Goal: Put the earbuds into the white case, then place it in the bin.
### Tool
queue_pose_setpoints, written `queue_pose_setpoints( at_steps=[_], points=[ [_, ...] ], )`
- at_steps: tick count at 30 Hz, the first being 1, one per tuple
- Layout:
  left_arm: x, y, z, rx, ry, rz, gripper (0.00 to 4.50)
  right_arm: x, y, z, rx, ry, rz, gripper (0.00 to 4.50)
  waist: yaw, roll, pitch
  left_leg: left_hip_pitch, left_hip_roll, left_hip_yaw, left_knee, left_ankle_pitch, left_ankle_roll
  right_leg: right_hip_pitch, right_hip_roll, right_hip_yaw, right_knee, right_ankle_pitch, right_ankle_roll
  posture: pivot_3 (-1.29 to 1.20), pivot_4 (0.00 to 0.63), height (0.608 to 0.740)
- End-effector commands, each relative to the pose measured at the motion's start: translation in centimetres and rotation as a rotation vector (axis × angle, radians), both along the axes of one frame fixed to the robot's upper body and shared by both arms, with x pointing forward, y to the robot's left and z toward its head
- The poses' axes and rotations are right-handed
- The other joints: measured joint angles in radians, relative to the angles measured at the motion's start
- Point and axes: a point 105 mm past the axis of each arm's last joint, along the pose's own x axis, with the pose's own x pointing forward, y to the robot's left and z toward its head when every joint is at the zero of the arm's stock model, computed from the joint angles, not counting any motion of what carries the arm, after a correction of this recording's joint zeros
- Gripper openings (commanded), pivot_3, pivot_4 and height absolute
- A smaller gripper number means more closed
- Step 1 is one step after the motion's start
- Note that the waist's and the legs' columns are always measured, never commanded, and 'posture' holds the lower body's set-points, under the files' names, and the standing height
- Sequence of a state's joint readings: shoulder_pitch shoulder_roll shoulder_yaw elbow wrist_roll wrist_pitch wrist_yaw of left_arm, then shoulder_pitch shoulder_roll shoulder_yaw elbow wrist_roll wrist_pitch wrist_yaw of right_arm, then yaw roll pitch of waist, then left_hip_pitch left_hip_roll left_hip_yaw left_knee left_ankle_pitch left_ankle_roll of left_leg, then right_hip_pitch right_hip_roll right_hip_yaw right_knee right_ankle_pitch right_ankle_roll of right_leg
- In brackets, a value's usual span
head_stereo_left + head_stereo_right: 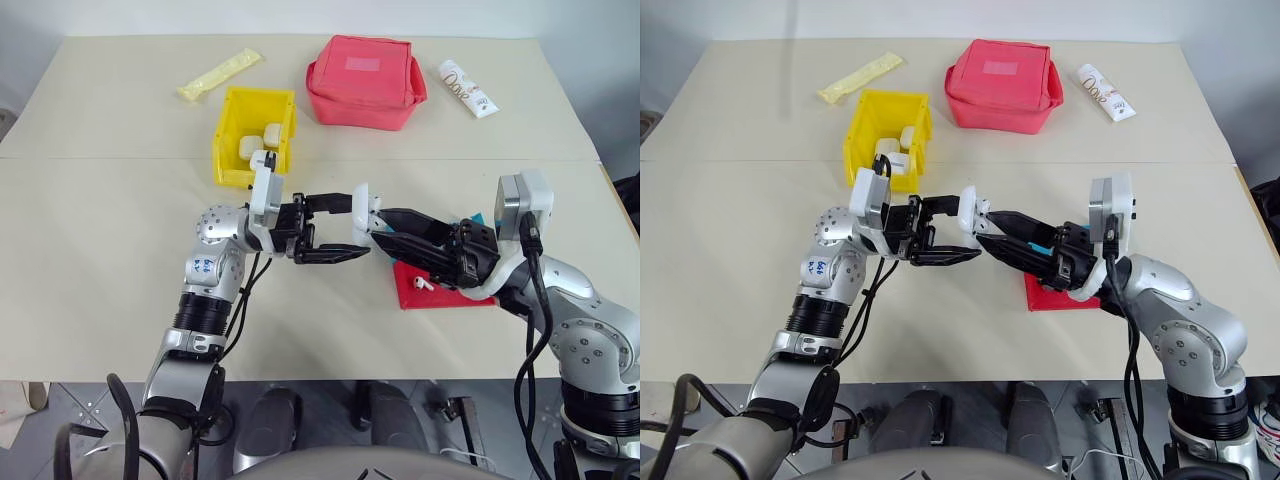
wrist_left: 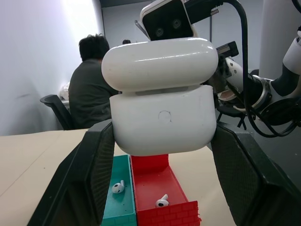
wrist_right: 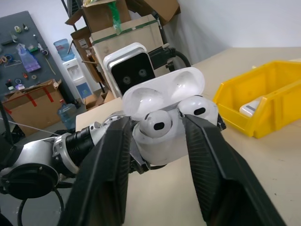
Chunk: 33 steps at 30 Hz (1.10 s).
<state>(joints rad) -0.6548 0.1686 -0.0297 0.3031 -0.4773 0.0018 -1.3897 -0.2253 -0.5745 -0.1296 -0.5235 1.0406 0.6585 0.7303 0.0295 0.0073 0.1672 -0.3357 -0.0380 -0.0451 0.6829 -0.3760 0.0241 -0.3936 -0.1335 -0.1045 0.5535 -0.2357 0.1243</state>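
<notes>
Gripping the white case [image 2: 162, 117] mid-air, lid flipped up – left gripper [image 1: 335, 228] clamped on it. Flanking it with right gripper [image 3: 155, 136], fingers parted. Lying below: 2 earbuds [image 2: 162, 201] in red and teal trays [image 2: 155, 188]. Sitting beyond – yellow bin [image 1: 254, 135], red pouch [image 1: 362, 80].

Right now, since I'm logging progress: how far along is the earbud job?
Two earbuds already sit in the white case. The left pincer holds it, lid open. Left: shut the lid and place it in the yellow bin.
</notes>
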Motion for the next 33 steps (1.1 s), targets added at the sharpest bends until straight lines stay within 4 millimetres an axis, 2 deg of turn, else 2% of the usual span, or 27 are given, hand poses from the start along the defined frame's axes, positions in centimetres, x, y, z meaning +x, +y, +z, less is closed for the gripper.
queue_pose_setpoints(
  at_steps=[1,12,25,29,31,33],
  points=[
    [-1.2,-0.8,2.3,-0.064,-0.102,-0.075,2.74,0.3,-0.2,-0.4,-0.048,0.018,-0.035,1.78,0.0,0.0,0.0,0.0,0.0,0.0,0.0,0.0,0.0,0.0,0.0,0.0,0.0,0.0,0.0,0.0,0.15,0.74],
    [-0.6,-0.4,2.3,-0.049,-0.099,-0.057,2.74,-0.3,-1.5,1.0,-0.098,-0.037,-0.074,1.78,0.002,0.0,0.0,0.0,0.0,0.0,0.0,0.0,0.0,0.0,0.0,0.0,-0.001,0.0,0.0,0.0,0.15,0.74],
    [-0.3,-0.5,2.3,-0.049,-0.094,-0.049,2.74,-0.4,-2.7,1.2,-0.147,-0.044,-0.132,1.78,0.009,0.0,0.0,0.0,0.0,0.0,0.0,0.0,0.0,0.0,0.0,0.0,-0.001,0.0,0.0,0.0,0.15,0.74],
    [0.1,-0.2,2.1,-0.003,-0.08,-0.04,2.74,-0.5,-4.3,0.7,-0.23,-0.034,-0.221,1.78,0.019,0.0,0.0,-0.001,0.0,0.0,0.0,0.0,0.0,0.0,0.0,0.0,-0.001,0.0,0.0,0.0,0.15,0.74],
    [0.5,-0.1,1.8,0.058,-0.073,-0.025,2.74,-0.3,-6.1,-0.1,-0.317,-0.001,-0.33,1.78,0.025,-0.001,0.0,-0.001,0.0,0.0,0.0,0.0,0.0,0.0,0.0,0.0,-0.002,0.0,0.0,0.0,0.15,0.74],
    [0.9,0.0,1.5,0.127,-0.07,-0.014,2.74,-0.1,-7.6,-0.8,-0.414,0.024,-0.426,1.19,0.028,-0.001,0.001,-0.001,0.0,0.0,0.0,0.0,0.001,0.0,0.0,-0.001,-0.002,0.0,0.0,0.0,0.15,0.74]
  ],
)
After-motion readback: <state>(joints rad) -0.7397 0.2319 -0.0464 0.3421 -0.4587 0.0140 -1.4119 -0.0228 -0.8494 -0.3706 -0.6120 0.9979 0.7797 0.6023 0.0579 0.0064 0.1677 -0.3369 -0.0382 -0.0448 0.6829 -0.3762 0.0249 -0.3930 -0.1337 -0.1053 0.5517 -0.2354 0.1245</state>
